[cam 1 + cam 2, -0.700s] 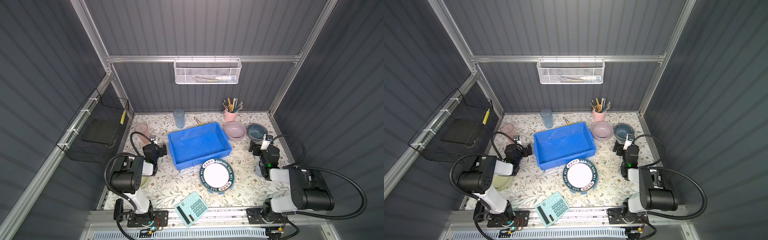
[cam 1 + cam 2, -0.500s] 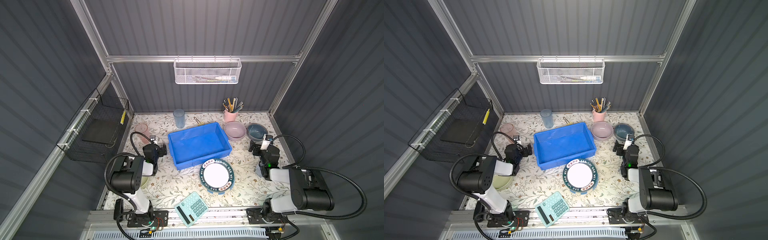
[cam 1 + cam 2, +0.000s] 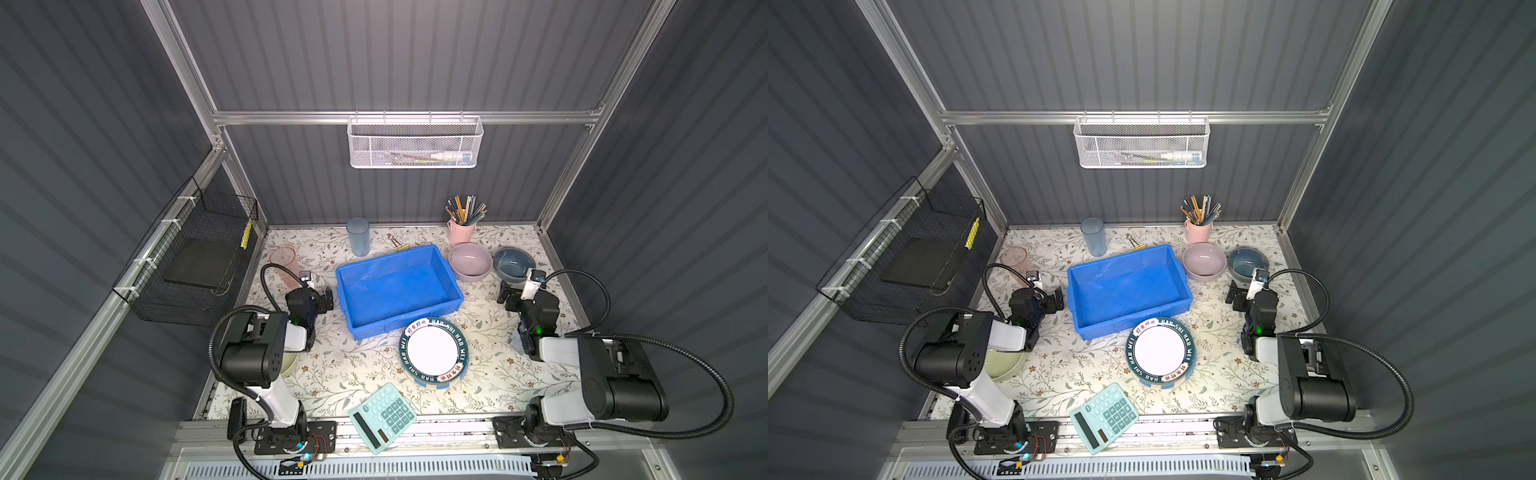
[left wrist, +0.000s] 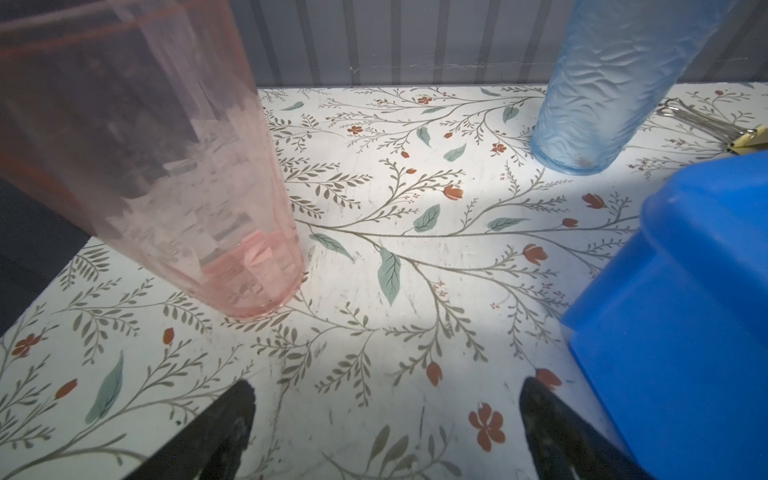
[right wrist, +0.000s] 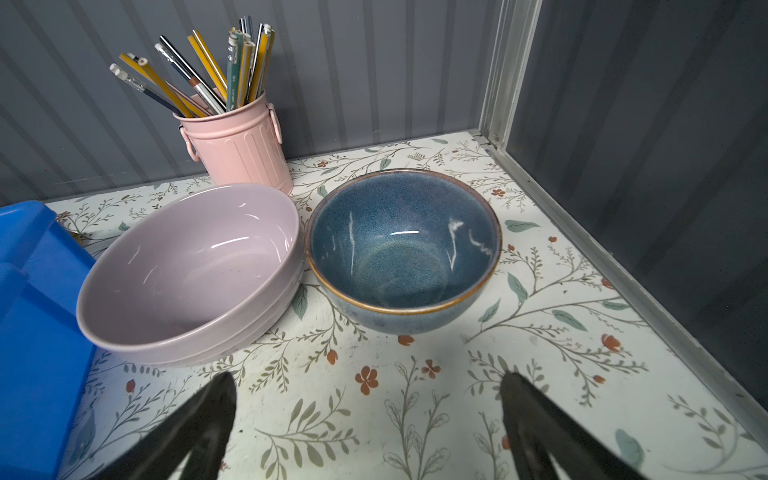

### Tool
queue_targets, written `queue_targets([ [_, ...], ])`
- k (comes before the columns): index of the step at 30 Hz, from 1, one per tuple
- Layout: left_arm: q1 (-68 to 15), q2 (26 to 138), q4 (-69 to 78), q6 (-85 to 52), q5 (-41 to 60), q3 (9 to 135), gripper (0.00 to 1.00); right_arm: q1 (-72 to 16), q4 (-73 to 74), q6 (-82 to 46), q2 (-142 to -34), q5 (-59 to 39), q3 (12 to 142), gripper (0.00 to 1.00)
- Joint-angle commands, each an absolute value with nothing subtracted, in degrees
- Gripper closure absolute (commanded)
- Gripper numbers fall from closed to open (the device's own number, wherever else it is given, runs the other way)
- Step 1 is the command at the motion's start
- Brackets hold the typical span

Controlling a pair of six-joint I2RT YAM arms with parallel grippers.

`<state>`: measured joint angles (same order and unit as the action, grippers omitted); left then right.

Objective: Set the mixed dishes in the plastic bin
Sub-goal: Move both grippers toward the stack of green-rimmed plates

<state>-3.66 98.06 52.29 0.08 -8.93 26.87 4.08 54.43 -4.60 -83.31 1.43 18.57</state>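
Both claws are spread wide and hold nothing. The left claw (image 4: 386, 386) sits low over the flowered table (image 3: 365, 365), near its left edge, with the pink tumbler (image 4: 187, 187) upright ahead on one side of it and a corner of the plastic bin (image 3: 395, 291) just beside its other finger. The bin lies empty in the middle of the table, slightly skewed, closer to the far edge than the near one. The blue tumbler (image 3: 358, 237) stands upright at the far edge, apart from the bin's far-left corner, and a binder clip (image 3: 397, 245) lies against the bin's far rim. The right claw (image 5: 368, 378) is near the right edge and faces two bowls toward the far-right corner: the pink bowl (image 5: 187, 274), just beside the bin's right wall, and the dark-blue bowl (image 5: 403, 249), their rims almost touching. A pencil cup (image 5: 241, 153) stands behind them at the far edge. The white plate (image 3: 432, 351) with the lettered rim rests on a striped plate (image 3: 434, 383) just in front of the bin's near wall. The pale-green bowl (image 3: 1000, 365) sits by the left edge, mostly hidden under the left arm (image 3: 955, 357). A calculator (image 3: 382, 415) overhangs the near edge.
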Motion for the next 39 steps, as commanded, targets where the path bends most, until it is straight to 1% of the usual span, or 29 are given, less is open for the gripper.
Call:
queue_targets([
  [1, -3.7, 98.5, 52.1, 1.2, -8.8, 27.4, 0.00, 3.9, 55.9, -4.1, -83.3, 1.4, 18.4, 0.01],
  [7, -3.7, 97.7, 50.8, 0.6, -10.6, 27.8, 0.00, 3.9, 54.8, -4.9, -81.9, 3.2, 18.4, 0.01],
  [16, -3.7, 91.2, 38.6, -0.1, -13.4, 32.0, 0.00, 3.7, 36.3, -5.6, -69.0, 6.4, 22.9, 0.01],
  [20, -3.8, 86.9, 33.2, -0.6, -16.0, 33.5, 0.00, 3.5, 25.8, -5.6, -64.8, 6.6, 27.4, 0.01],
  [24, -3.8, 82.9, 21.2, -2.5, -17.2, 38.9, 0.00, 3.1, 14.2, -6.5, -61.7, 5.8, 32.8, 0.01],
  [28, -3.9, 80.3, 6.9, -7.5, -18.2, 45.5, 0.00, 1.9, 4.2, -8.3, -59.9, 5.0, 37.4, 0.01],
  [33, -5.1, 76.1, -7.7, -11.0, -13.1, 51.9, 0.00, 0.3, -3.8, -12.4, -56.1, 1.9, 40.6, 0.01],
  [37, -6.9, 74.0, -17.9, -13.0, -8.1, 57.0, 0.00, -1.2, -11.9, -12.6, -57.0, -1.9, 44.9, 0.01],
  [39, -9.4, 73.8, -23.3, -13.0, -6.2, 59.7, 0.00, -2.4, -15.7, -11.6, -57.8, -3.2, 47.2, 0.01],
])
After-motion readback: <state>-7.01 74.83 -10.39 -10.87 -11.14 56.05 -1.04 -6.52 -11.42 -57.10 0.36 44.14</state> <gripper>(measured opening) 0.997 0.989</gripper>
